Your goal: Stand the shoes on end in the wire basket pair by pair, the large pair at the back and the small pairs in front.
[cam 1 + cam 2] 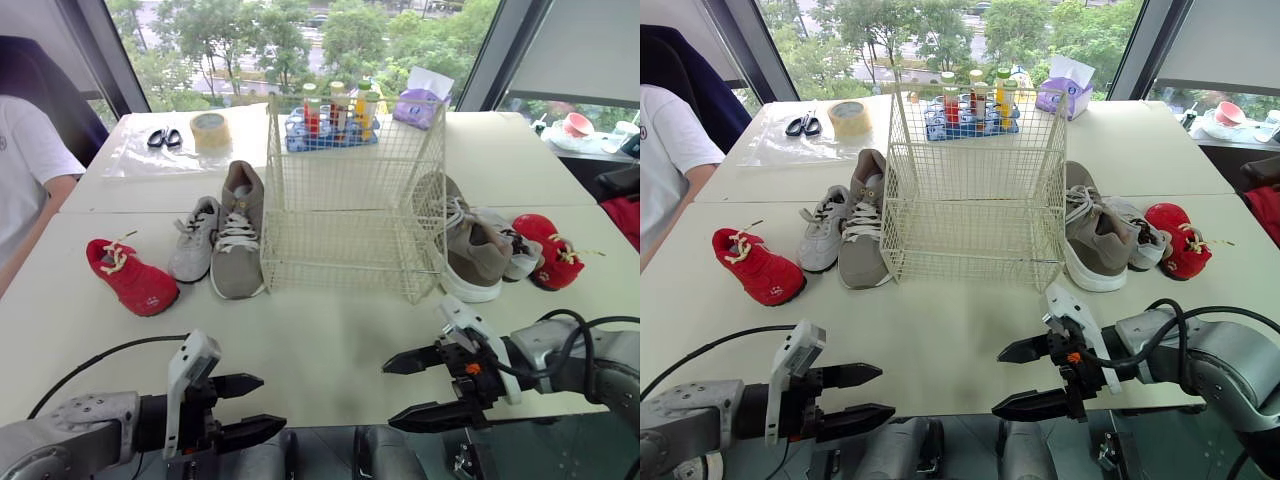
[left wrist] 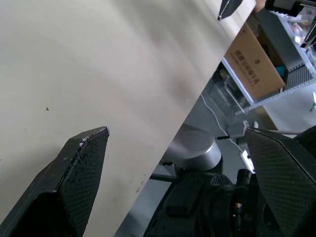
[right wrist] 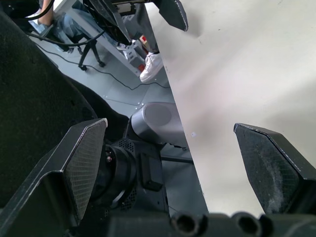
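The worktop (image 1: 330,330) is a pale cream surface made of tables butted together, with seams visible behind the wire basket (image 1: 350,200). The basket stands upright at the centre of the worktop. All six shoes lie flat on the worktop outside it. Toward the left edge lie the left red shoe (image 1: 130,277), the left small grey shoe (image 1: 193,240) and the left large shoe (image 1: 238,235), the last just beside the basket. Toward the right edge lie the right large shoe (image 1: 470,250), the right small grey shoe (image 1: 515,250) and the right red shoe (image 1: 550,250). Along the far edge are scissors (image 1: 165,138), a tape roll (image 1: 210,130), a blue bottle rack (image 1: 335,115) and a tissue pack (image 1: 422,100). Windows (image 1: 290,45) behind show trees. A person (image 1: 25,170) sits at the left edge. The left gripper (image 1: 272,402) and right gripper (image 1: 388,396) hover at the near edge, fingers apart, holding nothing.
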